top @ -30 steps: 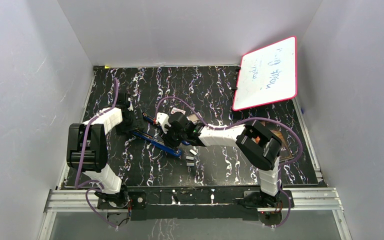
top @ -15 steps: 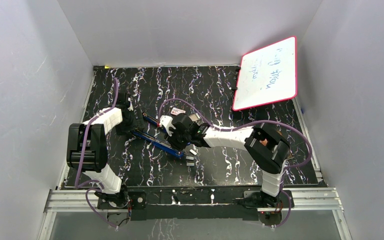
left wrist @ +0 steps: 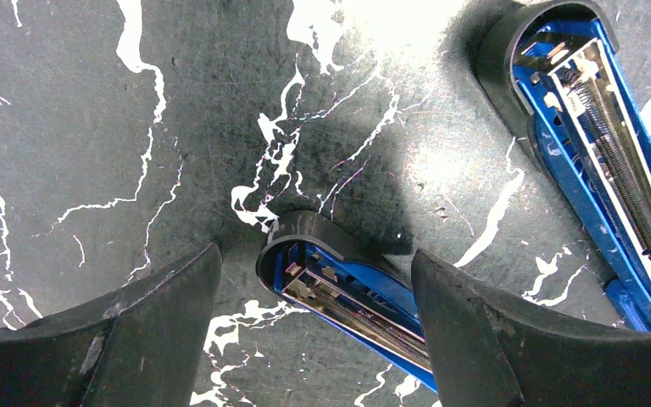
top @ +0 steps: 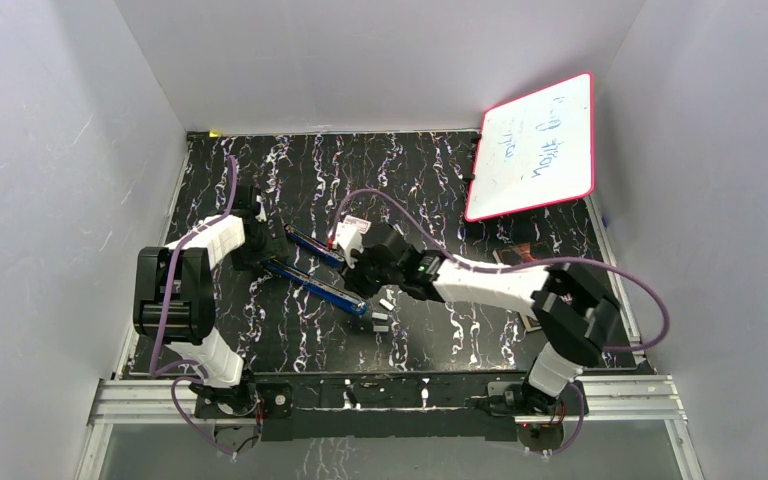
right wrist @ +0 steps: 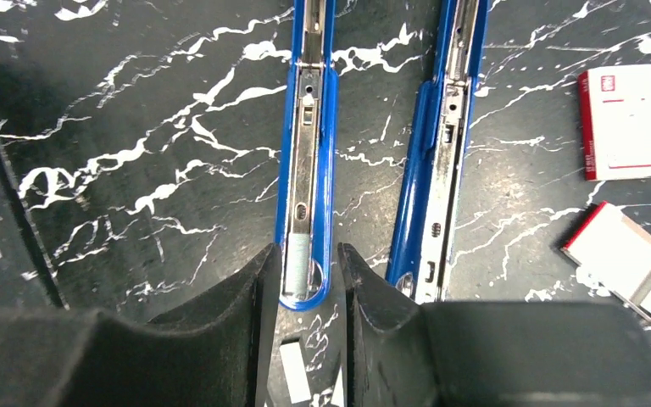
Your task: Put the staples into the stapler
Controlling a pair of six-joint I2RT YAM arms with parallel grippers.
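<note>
The blue stapler (top: 310,283) lies folded open on the black marbled table as two long halves, the second half (top: 312,246) just behind the first. In the right wrist view a silvery-grey strip of staples (right wrist: 296,264) sits in the channel at the near tip of the left half (right wrist: 307,127). My right gripper (right wrist: 307,250) straddles that tip, jaws narrowly apart and close to the blue sides. My left gripper (left wrist: 314,254) stands wide open around the rounded rear end of one half (left wrist: 347,292). Its right finger (left wrist: 492,339) covers part of the blue body.
A red-and-white box (right wrist: 620,121) and an opened box sleeve (right wrist: 619,250) lie right of the stapler. Loose staple pieces (top: 381,320) lie near the stapler's tip. A pink-framed whiteboard (top: 535,145) leans at the back right. White walls enclose the table.
My right arm's elbow has swung right and its gripper has shifted slightly right and back along the stapler. The rear half of the stapler shows more. My left arm has not moved.
</note>
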